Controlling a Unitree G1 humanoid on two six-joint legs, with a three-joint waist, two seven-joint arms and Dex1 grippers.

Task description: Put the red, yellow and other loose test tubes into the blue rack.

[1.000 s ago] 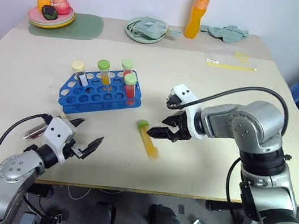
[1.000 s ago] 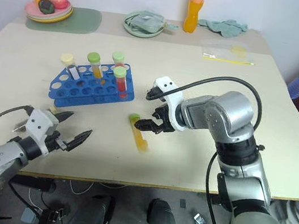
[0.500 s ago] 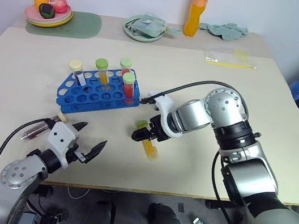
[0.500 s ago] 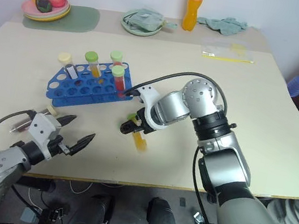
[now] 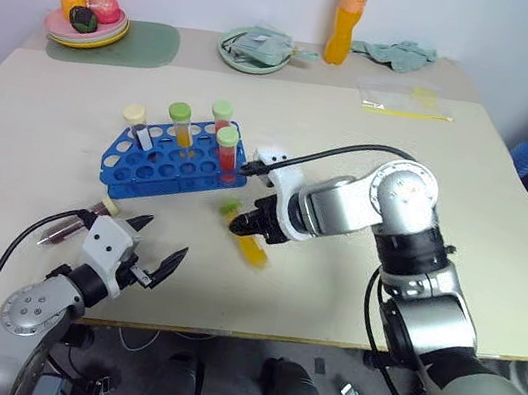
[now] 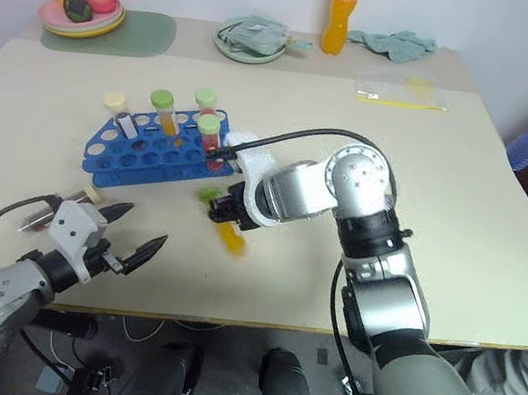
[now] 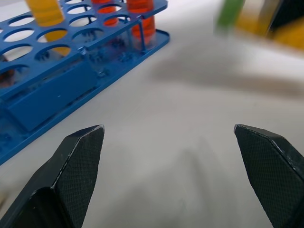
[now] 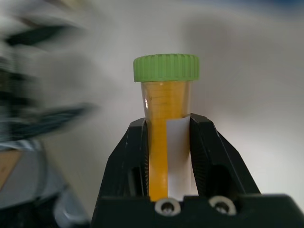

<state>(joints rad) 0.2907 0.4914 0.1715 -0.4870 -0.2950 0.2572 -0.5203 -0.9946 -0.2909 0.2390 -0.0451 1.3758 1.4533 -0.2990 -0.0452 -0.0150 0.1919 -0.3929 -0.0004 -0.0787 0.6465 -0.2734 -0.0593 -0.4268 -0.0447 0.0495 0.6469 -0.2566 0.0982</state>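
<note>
Yellow test tube (image 8: 166,118) pinched in right claw (image 5: 257,225) beside blue rack (image 5: 152,167) — left claw (image 5: 149,249) wide, empty.

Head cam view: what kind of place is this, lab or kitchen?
Probably a staged test bench in a plain room, not a real lab. A blue rack of capped tubes shares the beige table with a plate of toy food and an orange drink bottle.

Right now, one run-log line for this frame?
right gripper: shut on yellow tube | left gripper: open, empty | rack: four tubes in | phase: carrying tube toward rack
</note>
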